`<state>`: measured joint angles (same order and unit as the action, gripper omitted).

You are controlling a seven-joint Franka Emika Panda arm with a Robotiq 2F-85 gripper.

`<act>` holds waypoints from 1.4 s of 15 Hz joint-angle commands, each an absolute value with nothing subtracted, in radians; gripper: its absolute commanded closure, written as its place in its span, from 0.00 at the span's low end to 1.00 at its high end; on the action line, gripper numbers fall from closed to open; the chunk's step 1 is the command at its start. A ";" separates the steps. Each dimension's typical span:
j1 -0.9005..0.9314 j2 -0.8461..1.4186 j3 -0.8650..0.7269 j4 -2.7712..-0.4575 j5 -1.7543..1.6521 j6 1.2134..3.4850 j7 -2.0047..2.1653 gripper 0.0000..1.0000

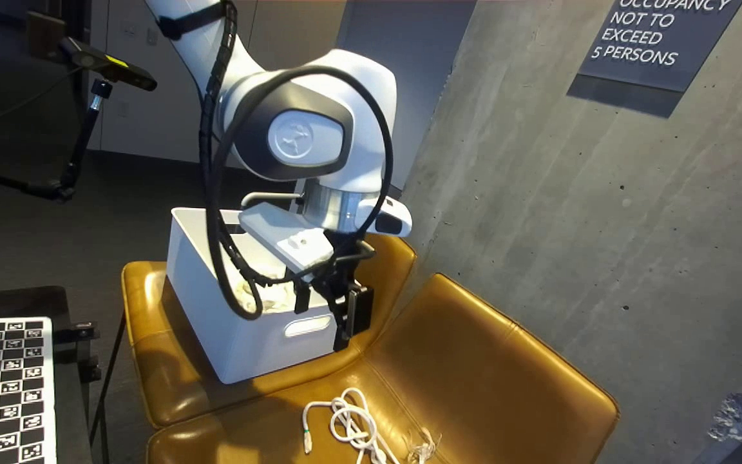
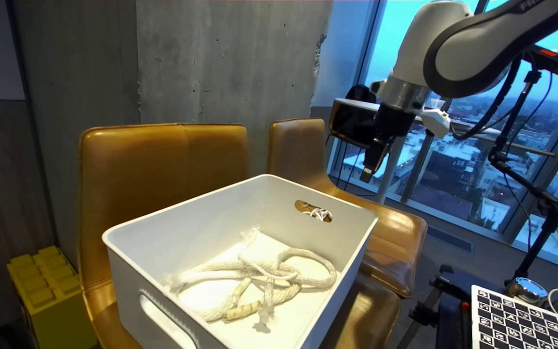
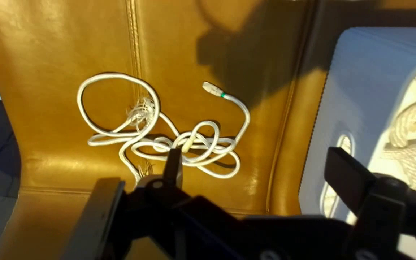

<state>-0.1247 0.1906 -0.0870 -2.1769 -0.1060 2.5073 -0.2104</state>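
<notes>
The cord [image 3: 188,144] is white, thin and smooth-looking, lying just beside the box [image 1: 268,351] on the neighbouring chair [image 1: 493,374]; its loop farthest from the box is broad and nearly round, while the crowded coils sit nearer to it; the end closest to the box is a pale, flattened tip with a green band, and a tuft of loose strands frays out at the round loop. The end effector [image 3: 256,162] has its fingers spread wide with nothing between them; it hangs close by an end wall of the box, one finger showing against the cord and the other against the box in the wrist view.

The box is pale, smooth-walled and open-topped, with rounded corners, a thin rim and an oblong slot [image 1: 308,326] in each end; its own chair [image 2: 162,160] and the neighbouring one are of glossy brown leather with stitched seams; behind the box stands rough, pitted concrete [image 2: 230,63].

Inside the box lies rope [image 2: 271,271], off-white, thicker than the cord and coarsely braided; it loops and crosses itself on the box's bottom, with yellowish sections and frayed tufts; whether it is one length or several I cannot tell.
</notes>
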 commanded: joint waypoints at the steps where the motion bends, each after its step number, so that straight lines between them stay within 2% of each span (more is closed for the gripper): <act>1: -0.145 0.279 -0.094 -2.115 -0.086 2.518 -0.231 0.00; 10: -0.188 0.580 -0.099 -1.836 -0.093 2.505 -0.217 0.00; 21: -0.257 0.977 -0.114 -1.269 -0.096 2.411 -0.194 0.00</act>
<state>-0.2490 0.8591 -0.1102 -1.4500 -0.1060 2.4683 -0.2042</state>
